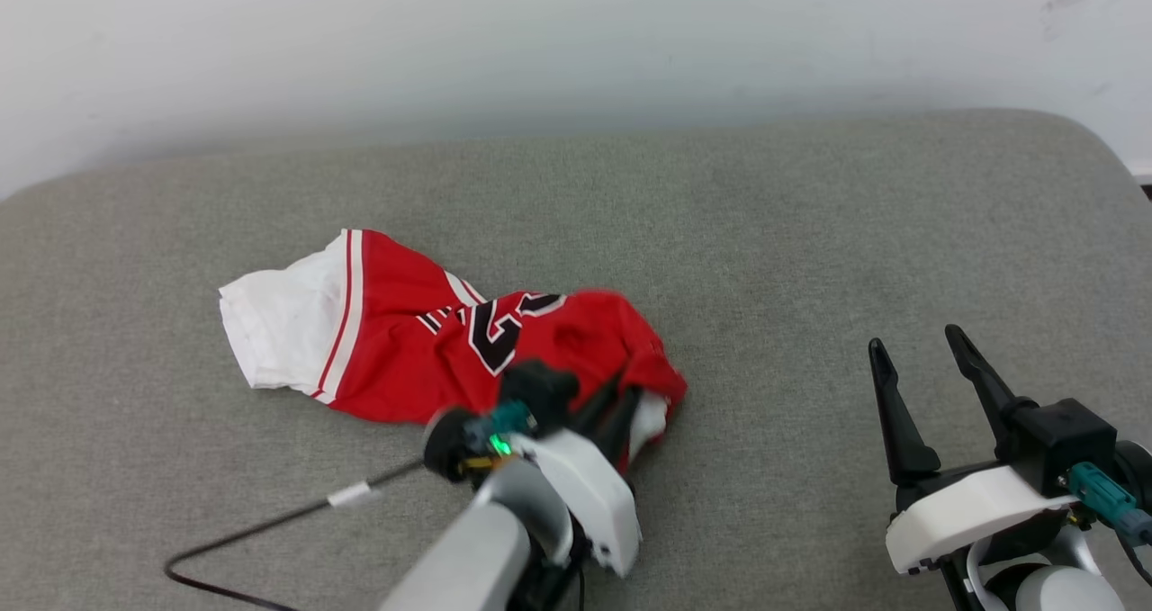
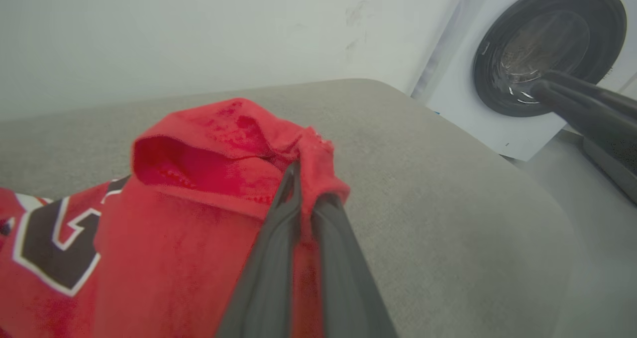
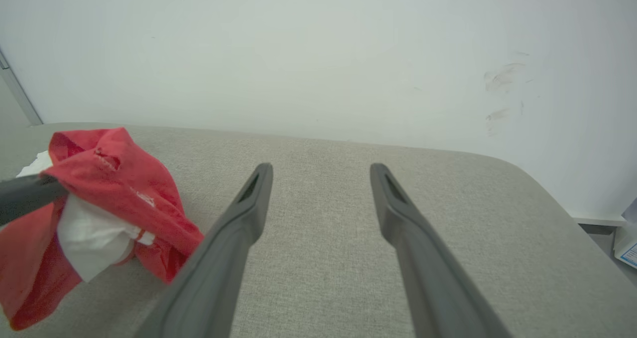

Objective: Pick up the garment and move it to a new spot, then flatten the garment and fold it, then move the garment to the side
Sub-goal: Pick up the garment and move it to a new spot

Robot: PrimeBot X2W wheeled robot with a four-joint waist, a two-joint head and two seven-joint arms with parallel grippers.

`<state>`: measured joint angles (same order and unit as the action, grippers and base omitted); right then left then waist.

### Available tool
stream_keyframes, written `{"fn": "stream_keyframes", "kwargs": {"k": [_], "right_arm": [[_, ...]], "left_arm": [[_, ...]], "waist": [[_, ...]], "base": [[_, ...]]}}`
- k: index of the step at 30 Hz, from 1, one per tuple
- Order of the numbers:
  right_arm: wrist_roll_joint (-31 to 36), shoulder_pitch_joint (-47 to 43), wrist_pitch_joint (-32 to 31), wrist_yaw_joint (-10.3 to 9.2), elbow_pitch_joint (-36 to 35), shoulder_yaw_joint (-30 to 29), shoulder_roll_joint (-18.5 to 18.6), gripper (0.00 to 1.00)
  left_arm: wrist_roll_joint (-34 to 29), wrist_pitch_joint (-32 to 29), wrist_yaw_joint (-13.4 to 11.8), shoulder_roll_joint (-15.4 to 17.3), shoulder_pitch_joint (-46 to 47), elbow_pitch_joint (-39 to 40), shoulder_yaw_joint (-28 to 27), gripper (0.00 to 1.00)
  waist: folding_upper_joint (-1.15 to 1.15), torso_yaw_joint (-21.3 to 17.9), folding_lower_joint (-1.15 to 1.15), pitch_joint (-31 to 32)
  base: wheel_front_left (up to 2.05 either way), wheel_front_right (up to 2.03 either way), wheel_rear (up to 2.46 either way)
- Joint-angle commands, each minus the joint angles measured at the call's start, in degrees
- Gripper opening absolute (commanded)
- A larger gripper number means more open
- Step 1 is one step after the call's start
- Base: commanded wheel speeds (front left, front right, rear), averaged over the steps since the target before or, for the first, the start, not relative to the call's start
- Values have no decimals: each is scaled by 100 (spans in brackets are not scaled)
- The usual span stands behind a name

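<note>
The garment (image 1: 405, 341), a red jersey with white sleeves and black lettering, lies crumpled on the grey cushioned surface (image 1: 765, 233), left of centre. My left gripper (image 1: 625, 390) is shut on a raised fold of red cloth at the garment's right end. The left wrist view shows the garment (image 2: 189, 188) bunched around my left gripper (image 2: 311, 186), with both fingers pressed together in the fabric. My right gripper (image 1: 918, 341) hovers open at the lower right, well clear of the cloth. In the right wrist view the garment (image 3: 114, 178) hangs lifted at the far left, beside my right gripper (image 3: 321, 171).
A black cable (image 1: 270, 525) trails across the surface at the lower left. A white wall (image 1: 576, 44) runs behind the surface. A white washing machine (image 2: 537, 54) with a dark round door stands beyond the surface's rounded right end.
</note>
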<state>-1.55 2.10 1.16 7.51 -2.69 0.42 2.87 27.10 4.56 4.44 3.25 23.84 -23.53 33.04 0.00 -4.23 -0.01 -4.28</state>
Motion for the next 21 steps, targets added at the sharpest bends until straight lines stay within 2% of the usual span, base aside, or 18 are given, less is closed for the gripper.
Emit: {"fn": "stream_keyframes", "kwargs": {"k": [1, 5, 6, 8, 13, 17, 21], "right_arm": [[-25, 66, 14, -4, -30, 5, 0, 100], [-32, 149, 47, -4, -10, 50, 0, 100], [-29, 157, 47, -3, 7, 53, 0, 100], [-46, 169, 78, -4, 41, 26, 1, 100], [-71, 50, 104, -4, 188, -8, 1, 100], [-85, -43, 106, -4, 248, -40, 1, 100], [-107, -155, 91, -4, 296, -71, 1, 100]], "left_arm": [[-38, -37, -59, -7, -158, -49, 134, 0], [-59, -197, 24, -14, -455, -302, 521, 0], [-82, -235, 53, -8, -491, -372, 600, 24], [-176, -192, 44, -3, -478, -426, 700, 100], [-393, 416, -4, 2, -354, -78, 804, 100], [-418, 771, -187, 89, -382, 386, 586, 100], [-366, 885, -483, 242, -490, 741, 257, 100]], "waist": [[0, -16, 1, -130], [0, 39, 1, -278], [0, 56, 1, -289], [0, 119, 1, -301], [0, 313, 1, -31], [0, 438, 1, 197], [0, 516, 1, 358]], "base": [[0, 0, 0], [0, 0, 0], [0, 0, 0], [0, 0, 0], [0, 0, 0], [0, 0, 0], [0, 0, 0]]}}
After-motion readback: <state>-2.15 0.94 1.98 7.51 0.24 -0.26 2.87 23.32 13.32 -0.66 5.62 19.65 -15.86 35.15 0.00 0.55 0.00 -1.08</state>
